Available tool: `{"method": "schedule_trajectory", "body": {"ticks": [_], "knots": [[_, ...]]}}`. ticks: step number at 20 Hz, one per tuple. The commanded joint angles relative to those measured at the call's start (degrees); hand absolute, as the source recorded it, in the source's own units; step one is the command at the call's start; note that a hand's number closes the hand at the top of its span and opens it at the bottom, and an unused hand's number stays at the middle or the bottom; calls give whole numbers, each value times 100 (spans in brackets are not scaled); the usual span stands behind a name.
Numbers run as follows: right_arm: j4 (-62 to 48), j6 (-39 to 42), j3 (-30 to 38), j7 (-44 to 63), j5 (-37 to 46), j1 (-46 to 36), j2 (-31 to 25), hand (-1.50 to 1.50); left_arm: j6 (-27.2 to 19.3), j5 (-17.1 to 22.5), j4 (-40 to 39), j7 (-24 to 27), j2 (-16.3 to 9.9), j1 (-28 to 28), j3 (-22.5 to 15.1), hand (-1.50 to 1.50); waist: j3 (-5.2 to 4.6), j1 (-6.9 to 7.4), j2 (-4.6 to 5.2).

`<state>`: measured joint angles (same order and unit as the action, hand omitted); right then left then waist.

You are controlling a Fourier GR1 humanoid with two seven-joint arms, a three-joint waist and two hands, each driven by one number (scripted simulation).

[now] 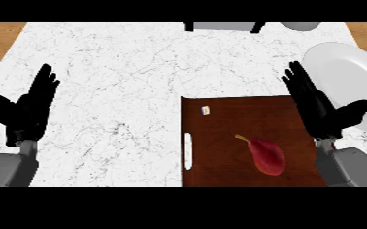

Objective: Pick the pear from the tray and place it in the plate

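Observation:
A dark red pear (267, 155) with a thin stem lies on the brown wooden tray (222, 126), toward the tray's lower right. The white plate (342, 73) sits at the right edge of the counter, just beyond the tray's far right corner. My right hand (317, 104) stands open with fingers up over the tray's right edge, between pear and plate, touching neither. My left hand (32, 107) rests open at the far left of the counter, holding nothing.
The tray has a white handle (189, 150) on its left side and a small white mark (206, 110) near its top. A grey object (224, 26) and a pale round item (301, 25) sit at the counter's far edge. White marble counter (122, 77) spreads to the left.

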<state>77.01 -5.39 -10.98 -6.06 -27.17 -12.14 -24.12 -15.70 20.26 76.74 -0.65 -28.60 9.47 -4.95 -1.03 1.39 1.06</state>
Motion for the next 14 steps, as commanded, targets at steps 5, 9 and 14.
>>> {"method": "schedule_trajectory", "body": {"ticks": [5,9,14], "knots": [[1060,2951,-1593,407,-530,-816,11,150,-3,-295,-50,-197,322,-101,-589,0,112,255,-85],[1884,2555,-1093,-911,1860,-2134,-1383,150,38,-249,-239,-403,466,-262,-751,0,80,-23,-400],[386,3189,-1443,-2455,1157,-379,-753,150,-331,-552,76,-346,794,-453,-1076,0,139,28,-4]]}}
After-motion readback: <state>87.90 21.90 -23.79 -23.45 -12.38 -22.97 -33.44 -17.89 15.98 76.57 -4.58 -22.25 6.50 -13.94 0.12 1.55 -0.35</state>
